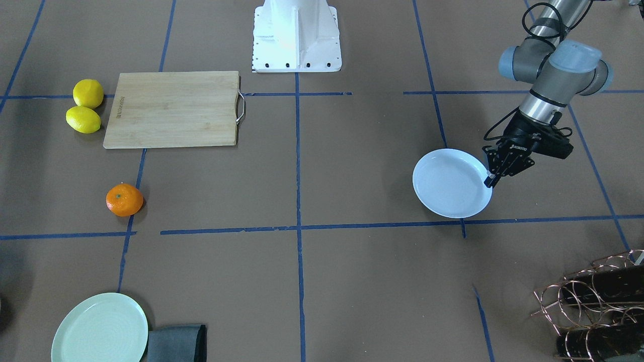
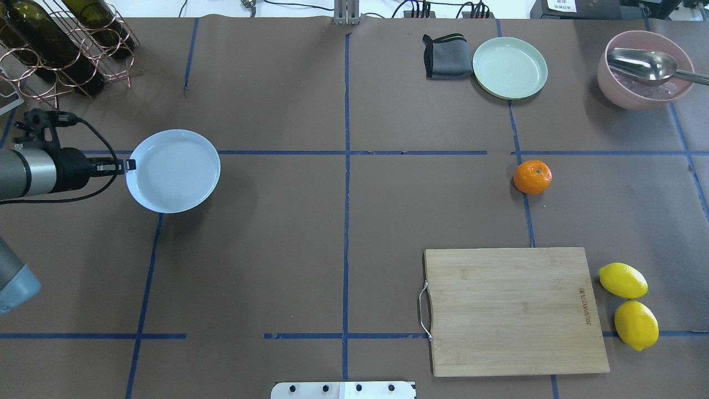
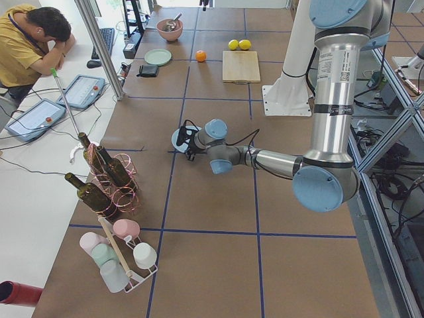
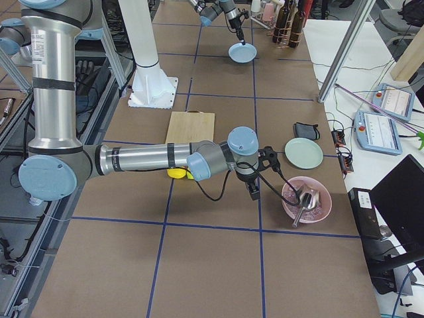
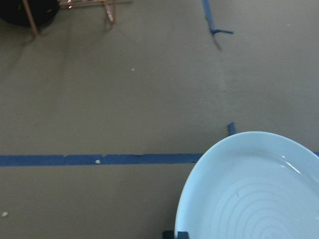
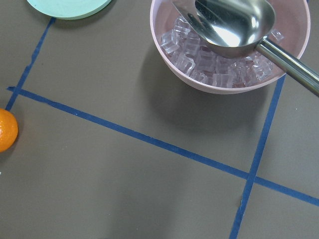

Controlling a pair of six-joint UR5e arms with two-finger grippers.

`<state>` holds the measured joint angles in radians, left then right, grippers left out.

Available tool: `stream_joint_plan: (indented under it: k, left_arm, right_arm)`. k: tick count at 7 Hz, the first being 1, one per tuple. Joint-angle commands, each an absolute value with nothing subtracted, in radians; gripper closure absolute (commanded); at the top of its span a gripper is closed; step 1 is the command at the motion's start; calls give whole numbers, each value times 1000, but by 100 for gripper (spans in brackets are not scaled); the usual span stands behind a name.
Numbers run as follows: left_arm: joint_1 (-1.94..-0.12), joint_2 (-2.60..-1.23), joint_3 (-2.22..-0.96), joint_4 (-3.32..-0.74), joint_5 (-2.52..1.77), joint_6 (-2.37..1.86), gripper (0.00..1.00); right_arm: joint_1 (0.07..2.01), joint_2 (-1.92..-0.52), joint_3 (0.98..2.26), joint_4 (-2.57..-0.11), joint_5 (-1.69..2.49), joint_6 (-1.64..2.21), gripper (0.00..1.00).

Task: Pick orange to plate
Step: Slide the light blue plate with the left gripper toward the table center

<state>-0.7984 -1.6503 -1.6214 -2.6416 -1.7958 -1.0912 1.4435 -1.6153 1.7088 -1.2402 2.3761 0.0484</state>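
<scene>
The orange (image 2: 532,177) rests alone on the brown table, right of centre, on a blue tape line; the right wrist view catches it at the left edge (image 6: 6,130). The white, faintly bluish plate (image 2: 174,170) is on the far left side. My left gripper (image 2: 126,165) is shut on the plate's rim (image 1: 489,177), and the left wrist view shows the plate (image 5: 254,194) filling its lower right. My right gripper (image 4: 254,191) hangs over the table between the orange and a pink bowl; only the side view shows it, so I cannot tell its state.
A wooden cutting board (image 2: 512,310) lies near the robot's base, two lemons (image 2: 628,305) beside it. At the far edge are a mint-green plate (image 2: 509,67), a grey cloth (image 2: 445,56) and a pink bowl of ice with a metal scoop (image 2: 645,69). A bottle rack (image 2: 61,47) stands far left.
</scene>
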Motion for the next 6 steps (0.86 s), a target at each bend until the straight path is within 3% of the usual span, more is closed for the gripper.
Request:
stream_joint_plan:
  k: [1, 4, 6]
  left_arm:
    - [-796, -1885, -1605, -2480, -1796, -1100, 100]
    - [-601, -2110, -1463, -2384, -1627, -1104, 100]
    - [-546, -2138, -1422, -2387, -1606, -1089, 100]
  right_arm:
    - [1443, -1615, 1710, -1239, 2376, 49, 0]
    - [1443, -1615, 1712, -1239, 2376, 51, 0]
    - [1443, -1614, 1712, -1239, 2376, 52, 0]
